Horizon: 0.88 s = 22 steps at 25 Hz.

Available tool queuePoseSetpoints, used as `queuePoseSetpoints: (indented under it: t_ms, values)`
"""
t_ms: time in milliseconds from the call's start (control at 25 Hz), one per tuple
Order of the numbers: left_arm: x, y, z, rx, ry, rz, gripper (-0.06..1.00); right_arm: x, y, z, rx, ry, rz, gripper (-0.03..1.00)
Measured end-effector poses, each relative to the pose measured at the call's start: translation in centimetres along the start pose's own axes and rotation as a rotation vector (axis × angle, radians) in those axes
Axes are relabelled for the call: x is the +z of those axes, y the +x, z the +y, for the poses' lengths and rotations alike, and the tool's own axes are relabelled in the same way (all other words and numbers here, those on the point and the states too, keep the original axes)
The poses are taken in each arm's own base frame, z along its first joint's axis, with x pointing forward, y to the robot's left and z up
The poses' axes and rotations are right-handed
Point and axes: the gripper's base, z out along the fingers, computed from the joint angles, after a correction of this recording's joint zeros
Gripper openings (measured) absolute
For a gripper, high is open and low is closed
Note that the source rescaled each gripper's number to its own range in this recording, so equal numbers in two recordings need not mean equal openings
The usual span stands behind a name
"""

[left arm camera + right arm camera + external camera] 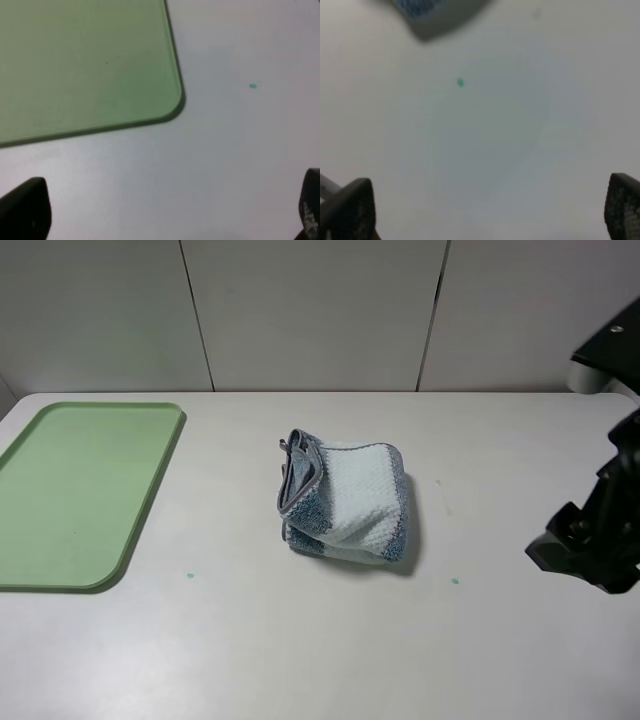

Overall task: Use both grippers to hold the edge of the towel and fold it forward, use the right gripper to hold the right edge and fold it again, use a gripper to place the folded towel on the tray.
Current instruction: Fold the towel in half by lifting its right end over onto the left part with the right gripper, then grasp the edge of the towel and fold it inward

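Towel (345,502) folded, teal speck (188,575) near tray (80,490) — left tool (167,207), right tool (485,207) spread

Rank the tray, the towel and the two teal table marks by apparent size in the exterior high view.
1. tray
2. towel
3. left teal mark and right teal mark: alike, unranked.

I see soft, even light from above. The towel (345,502) casts a faint shadow along its right side on the tabletop (300,640). My high view is sharp; both wrist views are blurred, the right more so.
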Motion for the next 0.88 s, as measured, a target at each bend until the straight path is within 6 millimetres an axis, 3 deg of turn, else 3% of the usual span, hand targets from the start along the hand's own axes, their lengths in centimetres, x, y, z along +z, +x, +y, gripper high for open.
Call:
queuePoseSetpoints:
  t_ms: [400, 600, 880]
  values:
    - [0.0, 0.0, 0.0, 0.000, 0.000, 0.000, 1.00, -0.7, 6.4, -1.6, 0.234, 0.025, -0.098, 1.00]
    - [0.0, 0.0, 0.0, 0.000, 0.000, 0.000, 1.00, -0.8, 8.2, -1.6, 0.305, 0.031, -0.151, 1.00]
    - [0.0, 0.0, 0.0, 0.000, 0.000, 0.000, 1.00, -2.5, 10.0, -1.4, 0.347, 0.080, -0.290, 1.00]
